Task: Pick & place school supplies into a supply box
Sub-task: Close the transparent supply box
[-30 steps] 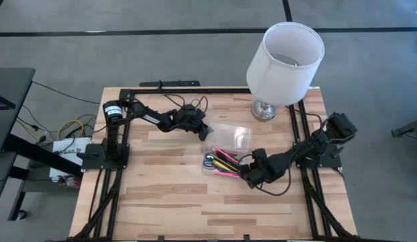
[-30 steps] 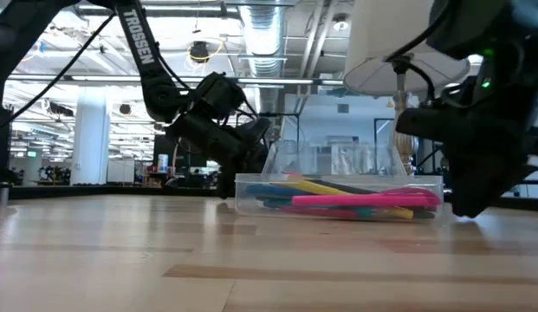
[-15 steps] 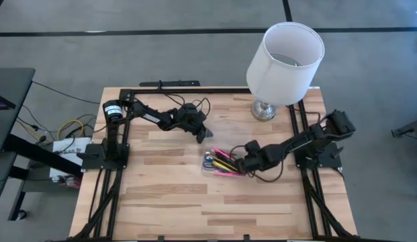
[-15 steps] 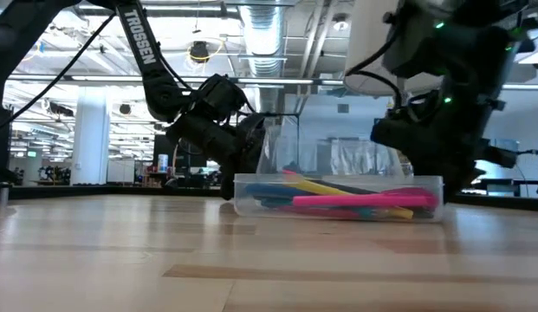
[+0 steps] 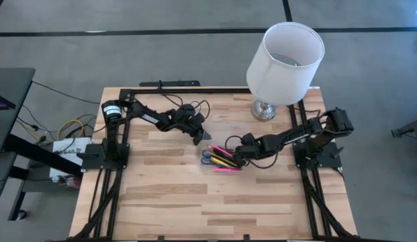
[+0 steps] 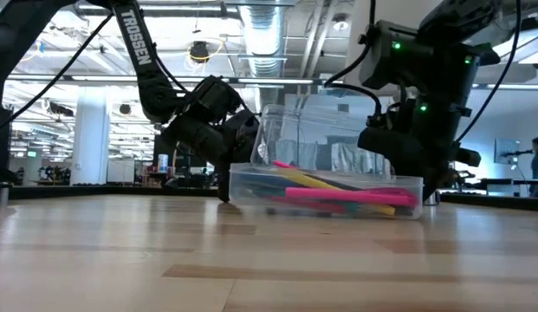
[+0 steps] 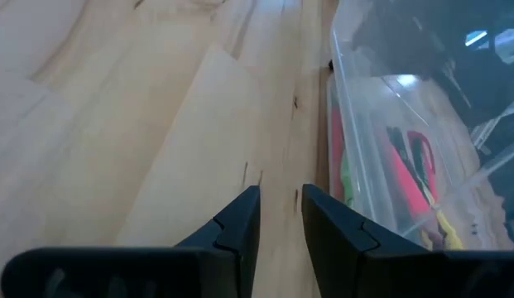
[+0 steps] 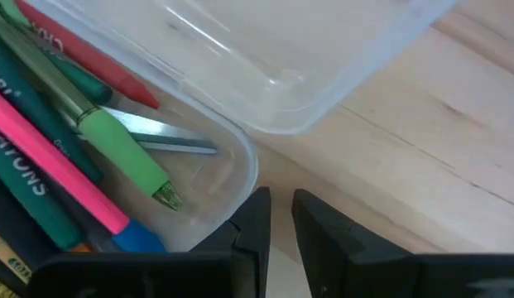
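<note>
Swinging in from the box's near right corner over the last second, the right gripper (image 5: 236, 152) now sits at the right end of the supply box (image 6: 325, 192), its fingers (image 8: 255, 222) a narrow slit apart with nothing between them, under the half-raised clear lid (image 8: 265, 58). Left gripper (image 5: 200, 137), just as narrowly parted and empty, waits at the box's far left corner. Pens and markers (image 5: 223, 160) lie inside the box, mid-table, near the white lamp (image 5: 285, 55).
</note>
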Controlling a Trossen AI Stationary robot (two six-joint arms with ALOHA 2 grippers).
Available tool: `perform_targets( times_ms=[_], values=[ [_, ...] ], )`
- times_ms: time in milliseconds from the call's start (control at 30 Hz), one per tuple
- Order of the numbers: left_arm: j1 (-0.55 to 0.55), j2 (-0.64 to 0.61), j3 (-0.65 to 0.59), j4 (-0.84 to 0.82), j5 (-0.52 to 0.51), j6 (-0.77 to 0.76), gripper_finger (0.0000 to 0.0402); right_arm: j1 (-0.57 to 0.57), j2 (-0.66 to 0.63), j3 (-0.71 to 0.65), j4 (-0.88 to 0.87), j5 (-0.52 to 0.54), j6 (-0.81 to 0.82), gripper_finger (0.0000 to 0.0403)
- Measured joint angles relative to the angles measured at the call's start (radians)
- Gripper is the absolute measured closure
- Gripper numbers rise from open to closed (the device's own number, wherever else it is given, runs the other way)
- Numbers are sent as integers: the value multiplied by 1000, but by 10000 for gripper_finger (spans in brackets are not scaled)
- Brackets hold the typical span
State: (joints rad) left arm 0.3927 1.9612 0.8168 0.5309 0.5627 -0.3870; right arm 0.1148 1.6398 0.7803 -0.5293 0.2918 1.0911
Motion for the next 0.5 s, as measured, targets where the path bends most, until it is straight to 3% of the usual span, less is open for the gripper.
perform_targets(
  times_ms=[500],
  values=[
    [-60,-4,-19,-110,-10,87,316,-26,0,2,-66,11,-61,349]
  ],
)
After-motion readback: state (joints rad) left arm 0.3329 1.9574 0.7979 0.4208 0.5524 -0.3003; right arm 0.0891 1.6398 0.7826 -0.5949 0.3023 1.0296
